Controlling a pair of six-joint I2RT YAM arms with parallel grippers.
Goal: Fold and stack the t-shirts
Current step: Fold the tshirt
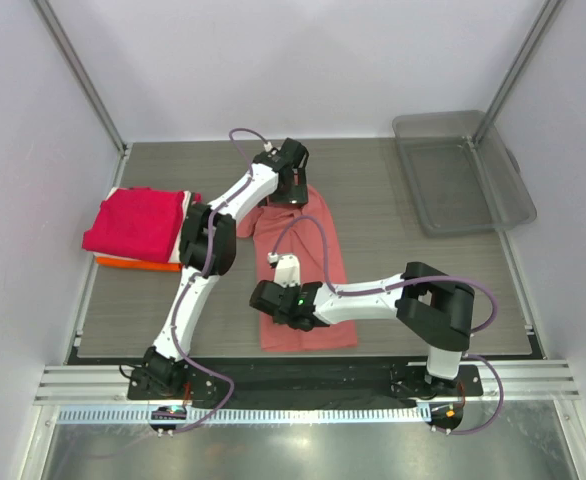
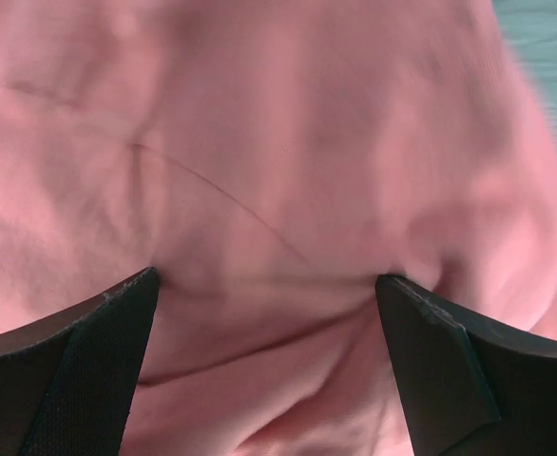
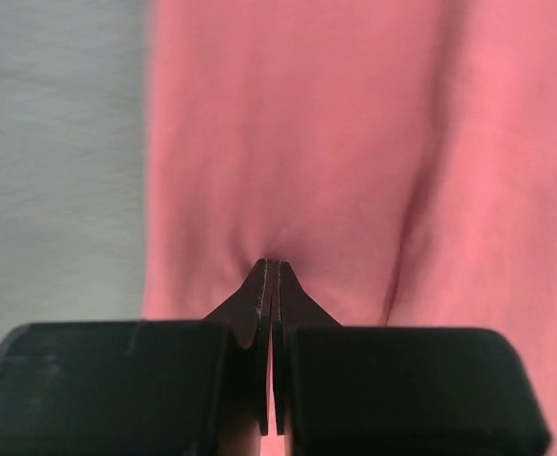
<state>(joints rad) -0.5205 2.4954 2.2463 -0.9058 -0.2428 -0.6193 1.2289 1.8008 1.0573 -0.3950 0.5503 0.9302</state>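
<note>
Your left gripper (image 2: 264,280) hangs wide open over the far end of the salmon-pink t-shirt (image 1: 308,262), a long strip lying mid-table. Your right gripper (image 3: 272,264) is closed, tips pressing its near end (by the left edge).

Top view: bright, even, diffuse; sheen on metal ledge (image 1: 303,450) at 6 o'clock. Left wrist view: coral t-shirt (image 2: 288,171) soft, smeared toward 2 o'clock. Right wrist view: cloth out of focus throughout.
</note>
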